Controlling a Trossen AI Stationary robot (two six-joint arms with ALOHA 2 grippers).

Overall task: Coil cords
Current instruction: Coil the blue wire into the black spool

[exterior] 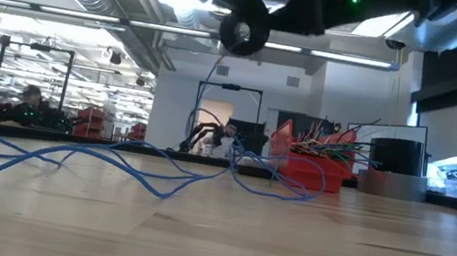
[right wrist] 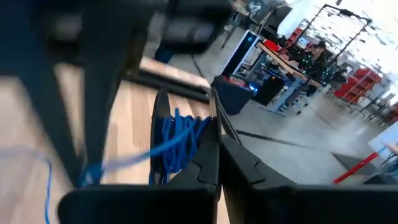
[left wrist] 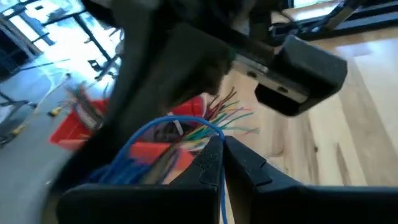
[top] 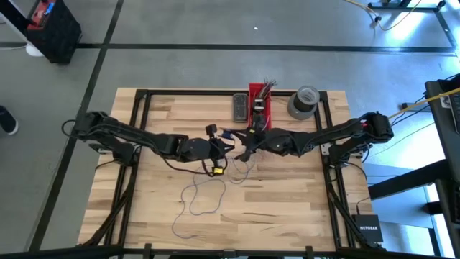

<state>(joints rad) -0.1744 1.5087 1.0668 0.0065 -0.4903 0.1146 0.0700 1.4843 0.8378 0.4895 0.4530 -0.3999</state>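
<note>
You have both hands up over the middle of the tabletop (top: 287, 216). The left hand (left wrist: 224, 163) is pinching the blue cord (exterior: 115, 161), and the right hand (right wrist: 217, 155) pinches the rim of the black spool it is wound on. The rest lies loose below.

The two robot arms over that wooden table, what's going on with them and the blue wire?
Both arms have met over the middle of the table, raised off it. The left tool is shut on the blue cord, pinched between its fingertips. The right tool is shut too, on the rim of a black spool with several blue loops wound on it. The rest of the cord trails loose across the wood toward the front edge. Behind sit a red bin of short coloured wires and a grey tape roll.
</note>
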